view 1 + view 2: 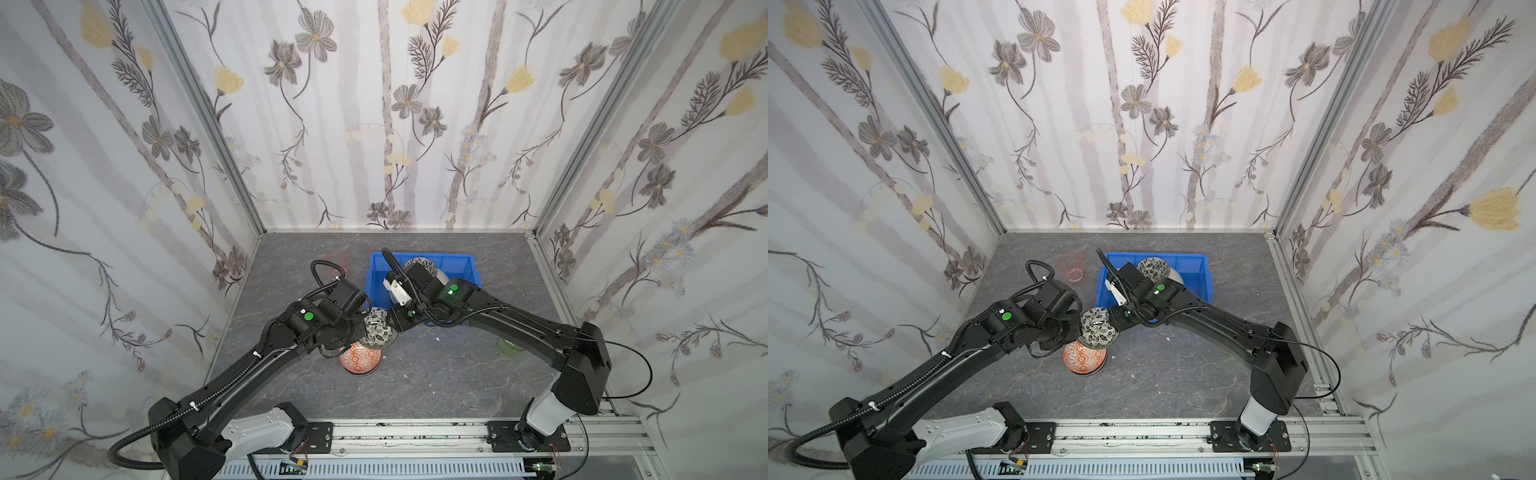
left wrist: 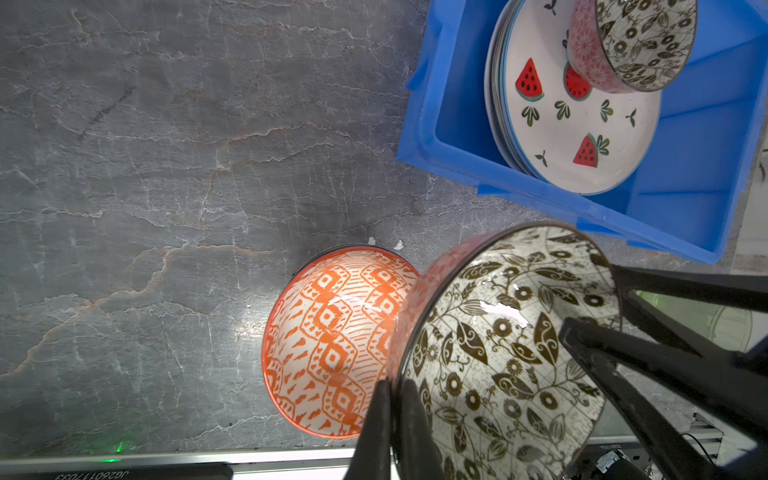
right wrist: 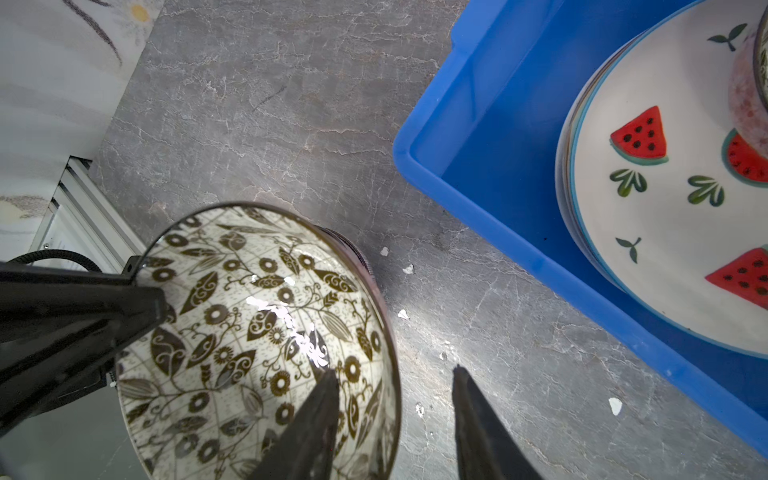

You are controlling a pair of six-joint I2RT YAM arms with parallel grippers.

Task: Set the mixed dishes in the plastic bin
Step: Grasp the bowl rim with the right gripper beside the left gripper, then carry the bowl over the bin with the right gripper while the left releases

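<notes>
The left gripper (image 2: 395, 386) pinches the rim of a black-and-white leaf bowl (image 1: 377, 332), holding it tilted above the grey table (image 1: 436, 374), partly over an orange bowl (image 1: 359, 359); the right gripper (image 3: 394, 370) straddles the opposite rim, one finger inside and one outside, jaws apart and not clamped on it; the blue bin (image 1: 457, 266) stands just beyond (a watermelon plate (image 2: 582, 137) tops a stack in it, with a second leaf bowl (image 2: 640, 41) resting on that); a green cup (image 1: 508, 348) and a pink cup (image 1: 1071, 266) stand on the table outside the bin.
</notes>
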